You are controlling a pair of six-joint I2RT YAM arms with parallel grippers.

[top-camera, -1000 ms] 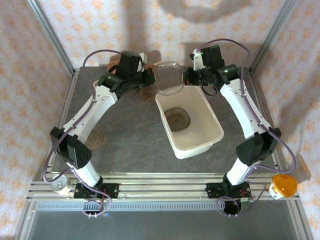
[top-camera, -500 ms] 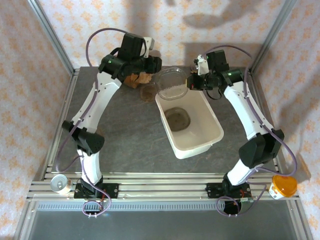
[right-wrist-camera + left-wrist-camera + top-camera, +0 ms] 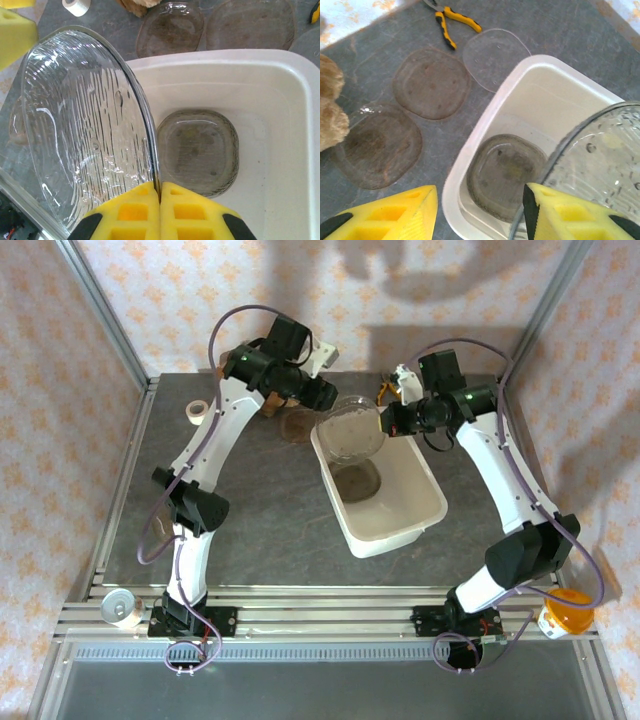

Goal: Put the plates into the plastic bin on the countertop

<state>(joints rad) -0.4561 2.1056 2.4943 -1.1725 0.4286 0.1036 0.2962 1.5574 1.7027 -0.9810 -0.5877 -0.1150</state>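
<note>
- Dark grey countertop is carrying everything, with frame rails running round its edges.
- White plastic bin is sitting right of the countertop's centre, angled, with its far end reaching toward the far edge.
- Ribbed clear plate is hanging tilted over the bin's far-left corner, off the countertop. In the right wrist view it is standing nearly on edge above the bin wall.
- Square-ish plate is lying flat on the bin floor, toward the far end. It is also showing in both wrist views.
- Three loose plates are lying flat on the countertop by its far edge, just outside the bin's far-left corner: two brownish ones and a clearer one. They are close together, and I cannot tell if their rims are touching.
- Right gripper is clamping the ribbed plate's rim, with its yellow fingers pressed together on it. From above it is sitting over the bin's far end.
- Left gripper is hovering over the bin's left wall with its jaws standing well apart. The ribbed plate's rim is passing just beside one finger, and nothing is gripped.
- Yellow-handled pliers are lying beyond the loose plates, by the far edge.
- White tape roll is sitting near the far-left corner.
</note>
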